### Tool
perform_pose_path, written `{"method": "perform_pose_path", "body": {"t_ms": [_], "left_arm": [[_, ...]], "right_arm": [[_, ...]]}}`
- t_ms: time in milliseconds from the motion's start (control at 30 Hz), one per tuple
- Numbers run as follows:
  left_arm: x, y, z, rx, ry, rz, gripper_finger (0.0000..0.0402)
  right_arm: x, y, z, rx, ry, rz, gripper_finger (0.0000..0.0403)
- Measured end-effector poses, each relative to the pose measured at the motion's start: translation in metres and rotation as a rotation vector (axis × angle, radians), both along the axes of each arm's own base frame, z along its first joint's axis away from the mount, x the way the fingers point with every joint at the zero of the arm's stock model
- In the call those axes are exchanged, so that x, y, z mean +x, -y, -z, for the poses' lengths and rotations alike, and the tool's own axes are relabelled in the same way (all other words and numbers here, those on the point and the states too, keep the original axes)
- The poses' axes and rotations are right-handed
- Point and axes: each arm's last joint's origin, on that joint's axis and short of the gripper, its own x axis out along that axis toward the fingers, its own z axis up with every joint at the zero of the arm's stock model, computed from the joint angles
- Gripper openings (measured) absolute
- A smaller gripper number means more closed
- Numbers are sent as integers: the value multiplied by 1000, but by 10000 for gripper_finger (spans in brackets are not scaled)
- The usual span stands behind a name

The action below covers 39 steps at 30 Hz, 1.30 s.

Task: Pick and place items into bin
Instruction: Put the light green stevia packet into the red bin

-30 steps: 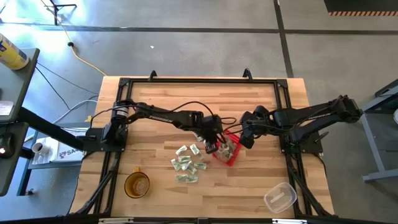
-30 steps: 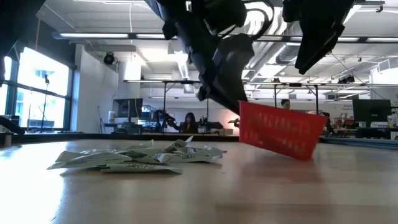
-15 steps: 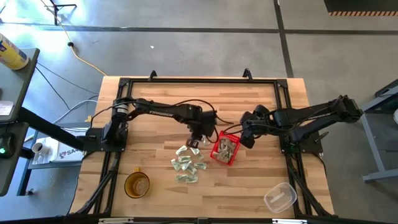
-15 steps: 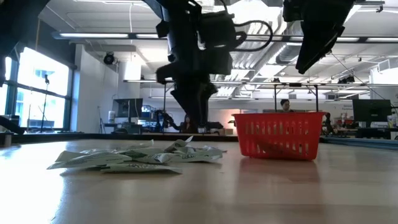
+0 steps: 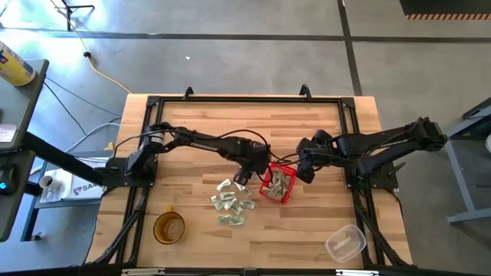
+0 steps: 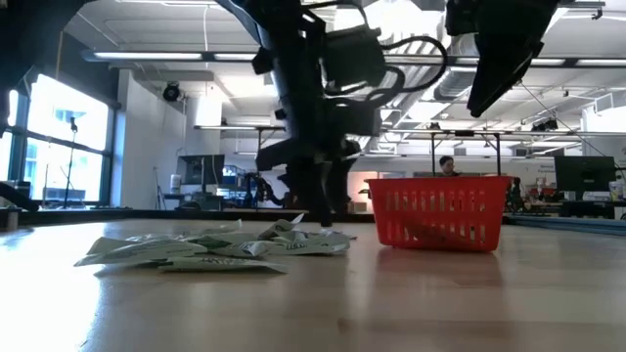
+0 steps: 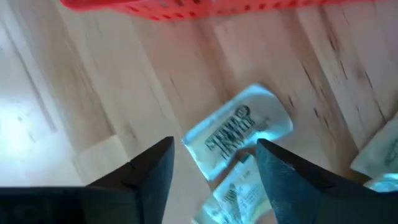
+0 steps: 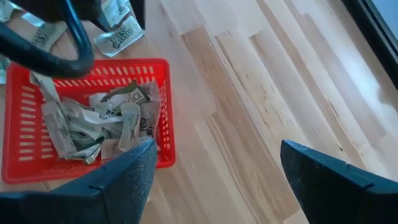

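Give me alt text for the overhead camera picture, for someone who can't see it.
Seen from above, the left gripper reaches down to a pile of small green-and-white packets on a wooden table, right beside a red basket already holding several packets. The right gripper hangs open at the basket's other side; an amber cup and a clear container sit near the front edge.

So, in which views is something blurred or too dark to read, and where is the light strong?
Low view: both arms are dark silhouettes against bright ceiling lights, and the near table is soft. Left wrist view: the packet and the red basket are blurred, with a bright patch of glare on the wood. Right wrist view: the basket is sharp.
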Motion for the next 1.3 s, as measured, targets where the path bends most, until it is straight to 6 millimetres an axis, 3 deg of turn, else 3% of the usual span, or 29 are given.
{"method": "perform_pose_path", "body": {"t_ms": [167,300,433,667,733,867,1000,1133,1233,1300], "left_arm": [[1,2,5,-63,-8,28,269],[0,3,9,-97,-29,40,242],[2,3,14,-95,-40,53,181],[4,1,19,-4,-35,20,29],[5,-1,18,27,-32,-7,21],[3,-1,0,65,-67,-106,34],[3,3,-55,14,33,-197,22],[12,15,-90,-211,182,-209,22],[19,29,-105,-326,275,-173,26],[26,35,-103,-380,314,-144,28]], "right_arm": [[-3,0,12,25,-37,2,332],[-6,-1,21,60,-68,-1,332],[-6,-1,25,70,-71,0,332],[-5,-1,24,66,-55,2,332],[-5,-1,24,67,-55,1,332],[-5,-1,24,65,-54,2,332],[-4,-1,23,53,-40,-5,331],[-1,-1,21,20,-15,-26,330],[-2,-1,13,-11,11,-32,330],[-5,-2,2,-35,31,-38,330]]}}
